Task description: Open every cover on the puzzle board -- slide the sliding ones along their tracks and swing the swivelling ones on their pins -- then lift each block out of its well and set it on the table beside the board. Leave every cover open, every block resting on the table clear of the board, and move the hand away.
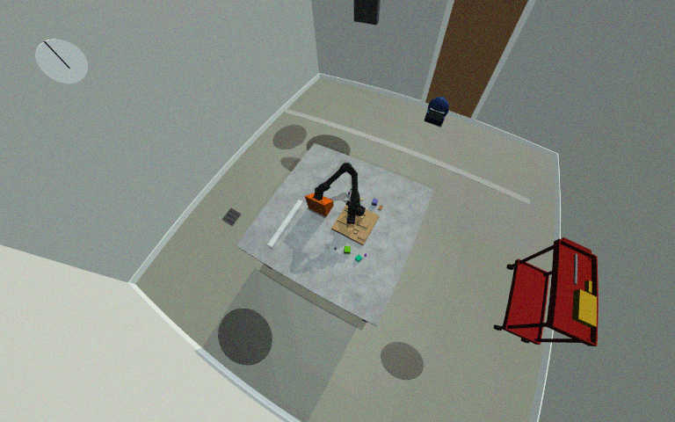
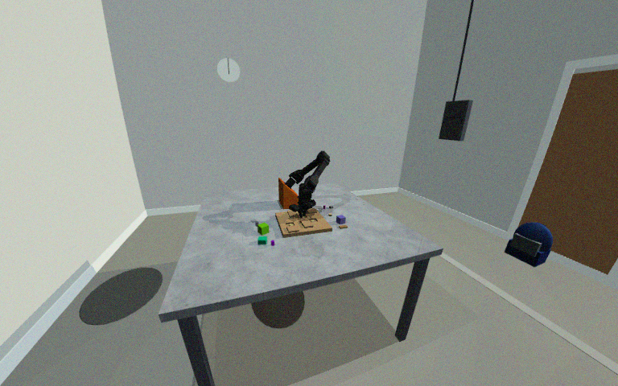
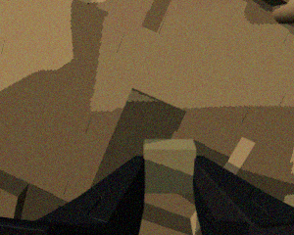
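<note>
The wooden puzzle board [image 1: 369, 229] [image 2: 323, 227] lies on the table under my hand. My gripper [image 1: 351, 222] [image 2: 302, 215] [image 3: 169, 166] is shut on a pale yellowish-green block [image 3: 169, 168], with a fingertip against each side. A dark square well [image 3: 142, 122] shows just beyond the block, which looks raised from it. A green block [image 1: 347, 250] [image 2: 263, 228], a teal block [image 1: 359, 258] [image 2: 262, 240] and a violet block [image 1: 373, 201] [image 2: 340, 219] rest on the table clear of the board. The covers are too small or too hidden by the arm to tell apart.
A small purple piece [image 1: 365, 255] [image 2: 273, 243] lies near the teal block. A flat tan piece [image 1: 381, 207] [image 2: 343, 226] lies near the violet one. An orange panel [image 1: 319, 205] [image 2: 287, 195] stands at the arm's base, with a white strip [image 1: 285, 223] beside it.
</note>
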Controlling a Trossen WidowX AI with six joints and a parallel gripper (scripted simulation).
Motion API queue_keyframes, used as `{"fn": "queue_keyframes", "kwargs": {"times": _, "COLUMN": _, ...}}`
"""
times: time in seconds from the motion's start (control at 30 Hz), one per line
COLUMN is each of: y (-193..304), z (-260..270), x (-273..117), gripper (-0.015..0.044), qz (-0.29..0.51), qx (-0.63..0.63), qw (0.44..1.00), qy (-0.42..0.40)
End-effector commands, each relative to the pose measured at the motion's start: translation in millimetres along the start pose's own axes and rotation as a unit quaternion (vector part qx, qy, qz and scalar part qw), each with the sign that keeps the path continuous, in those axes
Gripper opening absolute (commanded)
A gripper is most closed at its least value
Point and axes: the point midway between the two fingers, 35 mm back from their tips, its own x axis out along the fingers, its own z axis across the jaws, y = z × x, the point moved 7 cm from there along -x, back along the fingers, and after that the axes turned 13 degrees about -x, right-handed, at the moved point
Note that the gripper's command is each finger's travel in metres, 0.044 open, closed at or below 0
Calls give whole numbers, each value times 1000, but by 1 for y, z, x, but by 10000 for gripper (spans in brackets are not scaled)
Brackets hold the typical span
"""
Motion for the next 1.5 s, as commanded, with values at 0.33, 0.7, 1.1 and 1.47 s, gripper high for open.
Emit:
{"fn": "queue_keyframes", "kwargs": {"times": 0.33, "y": 0, "z": -1, "x": -12, "gripper": 80, "qz": 0, "qx": 0, "qw": 1000, "qy": 0}}
{"fn": "queue_keyframes", "kwargs": {"times": 0.7, "y": 0, "z": -1, "x": -26, "gripper": 80, "qz": 0, "qx": 1, "qw": 1000, "qy": 0}}
{"fn": "queue_keyframes", "kwargs": {"times": 1.1, "y": 1, "z": 0, "x": -42, "gripper": 80, "qz": -1, "qx": 2, "qw": 1000, "qy": -1}}
{"fn": "queue_keyframes", "kwargs": {"times": 1.47, "y": 0, "z": -2, "x": -65, "gripper": 80, "qz": 0, "qx": 2, "qw": 1000, "qy": 0}}
